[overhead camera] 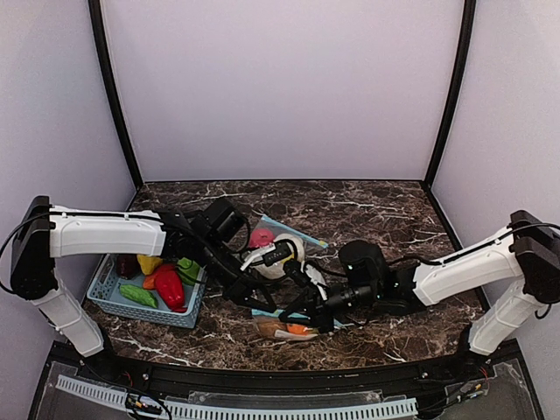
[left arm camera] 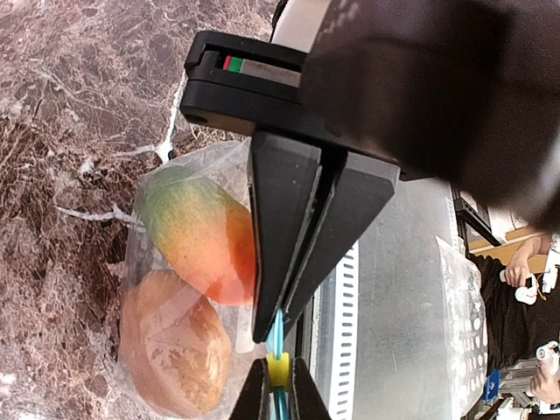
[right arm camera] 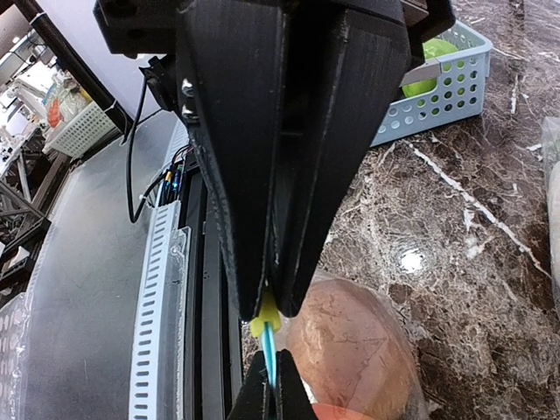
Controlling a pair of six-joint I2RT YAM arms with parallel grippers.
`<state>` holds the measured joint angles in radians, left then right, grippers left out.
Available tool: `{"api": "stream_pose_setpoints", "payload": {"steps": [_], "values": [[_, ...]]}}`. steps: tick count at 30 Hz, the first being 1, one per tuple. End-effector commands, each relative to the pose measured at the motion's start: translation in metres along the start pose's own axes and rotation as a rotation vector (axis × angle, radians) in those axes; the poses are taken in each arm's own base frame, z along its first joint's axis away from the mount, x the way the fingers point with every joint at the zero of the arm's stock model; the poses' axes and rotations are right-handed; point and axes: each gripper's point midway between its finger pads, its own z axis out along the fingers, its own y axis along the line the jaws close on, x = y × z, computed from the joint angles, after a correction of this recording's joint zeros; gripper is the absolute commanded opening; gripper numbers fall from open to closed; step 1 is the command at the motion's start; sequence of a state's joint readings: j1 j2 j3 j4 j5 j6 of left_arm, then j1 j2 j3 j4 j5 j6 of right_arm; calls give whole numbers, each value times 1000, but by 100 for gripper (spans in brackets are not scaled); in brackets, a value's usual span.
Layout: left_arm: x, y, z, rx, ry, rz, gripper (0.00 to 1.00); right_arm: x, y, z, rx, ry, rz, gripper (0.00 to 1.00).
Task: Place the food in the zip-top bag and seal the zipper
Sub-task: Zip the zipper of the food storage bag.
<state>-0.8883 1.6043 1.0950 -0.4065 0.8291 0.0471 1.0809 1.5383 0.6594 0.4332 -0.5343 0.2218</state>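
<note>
The clear zip-top bag (overhead camera: pixel 282 329) lies near the table's front edge. It holds two pieces of food, an orange-green fruit (left arm camera: pixel 201 232) and a brown one (left arm camera: pixel 171 346). My left gripper (left arm camera: pixel 276 331) is shut on the bag's blue zipper strip (left arm camera: pixel 278 346). Tip to tip with it, my right gripper (right arm camera: pixel 273 313) is shut on the yellow slider (right arm camera: pixel 265 320), which rides on that strip (right arm camera: pixel 269 359). In the top view both grippers (overhead camera: pixel 284 308) (overhead camera: pixel 308 313) meet just above the bag. More food, red (overhead camera: pixel 169 286), green (overhead camera: pixel 138 296) and yellow (overhead camera: pixel 150 262), lies in the basket.
The teal lattice basket (overhead camera: pixel 109 297) stands at the left by the left arm. Behind the grippers lie a pink piece (overhead camera: pixel 261 237) and a cream-white round piece (overhead camera: pixel 282 261) next to a light-blue strip (overhead camera: pixel 296 233). The table's front rail (left arm camera: pixel 350 297) runs just beyond the bag.
</note>
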Motion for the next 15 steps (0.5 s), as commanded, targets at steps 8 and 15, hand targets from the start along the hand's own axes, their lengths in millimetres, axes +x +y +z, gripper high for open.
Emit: {"api": "stream_pose_setpoints", "payload": {"steps": [8, 15], "values": [[21, 1, -13, -54, 98, -6, 1, 11, -10, -16, 71, -8, 63, 0], [23, 2, -15, -64, 110, -4, 1, 11, -13, -22, 92, -17, 81, 0]]}}
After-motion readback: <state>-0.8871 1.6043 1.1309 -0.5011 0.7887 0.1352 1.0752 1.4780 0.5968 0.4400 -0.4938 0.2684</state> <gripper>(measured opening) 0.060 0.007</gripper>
